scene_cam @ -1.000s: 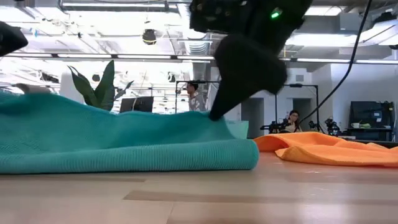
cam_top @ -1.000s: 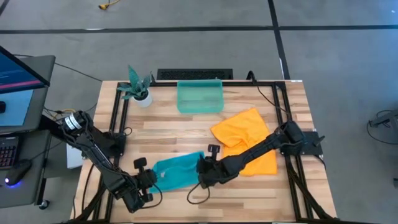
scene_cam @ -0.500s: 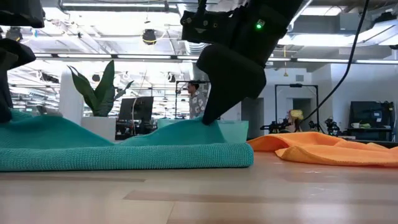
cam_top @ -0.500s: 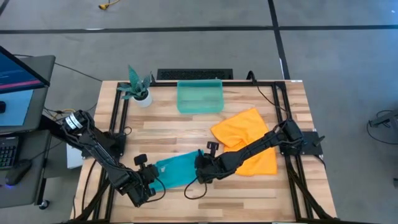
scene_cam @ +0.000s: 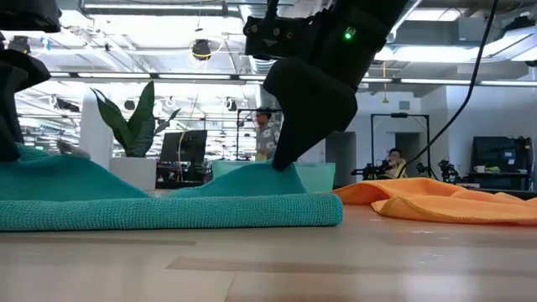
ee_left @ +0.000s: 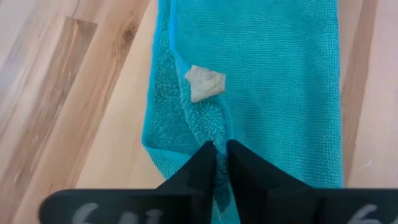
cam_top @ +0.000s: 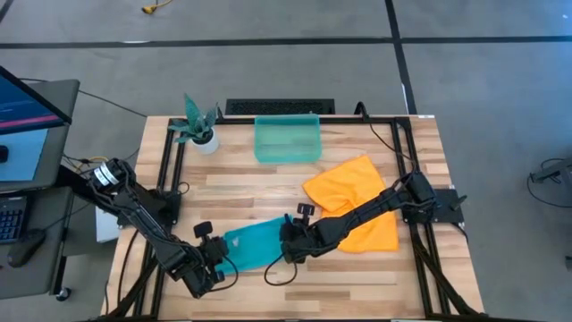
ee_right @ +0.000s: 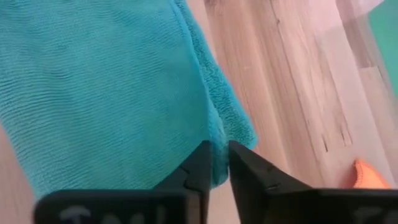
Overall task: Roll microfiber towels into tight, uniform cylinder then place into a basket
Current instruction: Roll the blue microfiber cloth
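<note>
Jaws of both grippers pinch teal towel (cam_top: 255, 244) edges.

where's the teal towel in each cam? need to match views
High: teal towel front centre of table, between both grippers.
Low: long folded band across left and centre.
Left wrist: fills centre.
Right wrist: fills left half.
Shared landmark: orange towel, in high, low and right wrist.

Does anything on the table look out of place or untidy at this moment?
Yes. The orange towel lies crumpled and askew under the right arm, not flat. The teal towel is only folded, not a cylinder, each end pinched by the left gripper and right gripper. The basket looks empty.
</note>
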Available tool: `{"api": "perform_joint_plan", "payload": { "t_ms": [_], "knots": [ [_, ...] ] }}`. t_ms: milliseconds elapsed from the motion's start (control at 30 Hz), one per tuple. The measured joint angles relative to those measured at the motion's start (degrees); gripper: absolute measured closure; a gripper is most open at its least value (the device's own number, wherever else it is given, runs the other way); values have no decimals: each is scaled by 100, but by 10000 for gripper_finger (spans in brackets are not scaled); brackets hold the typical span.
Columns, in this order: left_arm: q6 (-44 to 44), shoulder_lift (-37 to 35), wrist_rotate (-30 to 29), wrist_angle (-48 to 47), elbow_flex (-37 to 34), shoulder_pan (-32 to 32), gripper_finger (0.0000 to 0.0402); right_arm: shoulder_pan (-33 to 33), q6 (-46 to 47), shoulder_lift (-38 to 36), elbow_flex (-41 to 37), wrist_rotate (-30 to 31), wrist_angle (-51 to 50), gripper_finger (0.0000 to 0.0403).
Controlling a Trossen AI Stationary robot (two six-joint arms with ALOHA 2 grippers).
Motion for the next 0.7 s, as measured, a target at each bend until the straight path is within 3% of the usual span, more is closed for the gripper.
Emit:
{"api": "perform_joint_plan", "payload": {
  "t_ms": [333, 567, 700],
  "knots": [
    [317, 0, -135, -55, 0, 4, 264, -50, -33, -9, 0, 4, -47, 240],
    [319, 0, -143, -11, 0, 4, 260, -36, -48, -17, -1, -15, -324, 240],
    [317, 0, -207, -8, 0, 11, 262, -11, -48, -17, -2, -350, -321, 247]
  ]
}}
